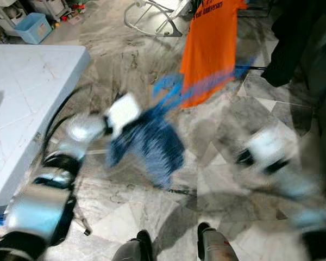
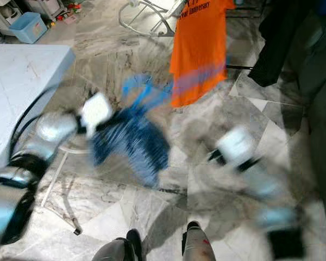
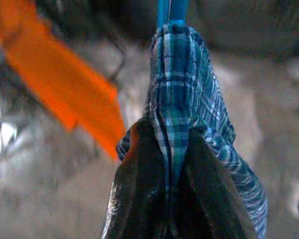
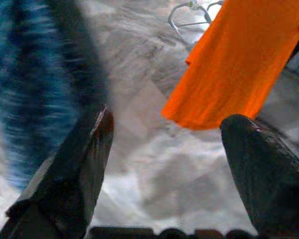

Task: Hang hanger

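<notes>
Fingers (image 3: 139, 189) of your left gripper (image 3: 172, 199) are clamped tight on a fold of the blue plaid garment (image 1: 152, 141), and the wrist view shows the cloth pinched between the two black pads with the blue hanger (image 3: 170, 10) rising out of the top of it. Note what that means: you are holding the hanger through the fabric. If the garment slides on the hanger's shoulders while the arm swings, the hanger could tip or drop free, and you would be left gripping a shirt alone.

Your right gripper (image 4: 164, 164) is spread wide with nothing between its fingers, pointed at the marble floor (image 1: 152, 217) and the orange T-shirt (image 1: 212, 49) hanging ahead. In the head views both arms and the plaid garment are heavily smeared by motion, so I cannot tell you exactly where the hanger's hook sits or which way it faces. That is your main risk: reaching for the drying rack (image 1: 152, 16) at this pace, you may miss the rail or snag the orange shirt beside it.

The garment hangs in mid-air between the white table (image 1: 27, 98) and the orange shirt, above the floor. Slow the arm, let the picture settle, and find the hook before you commit
</notes>
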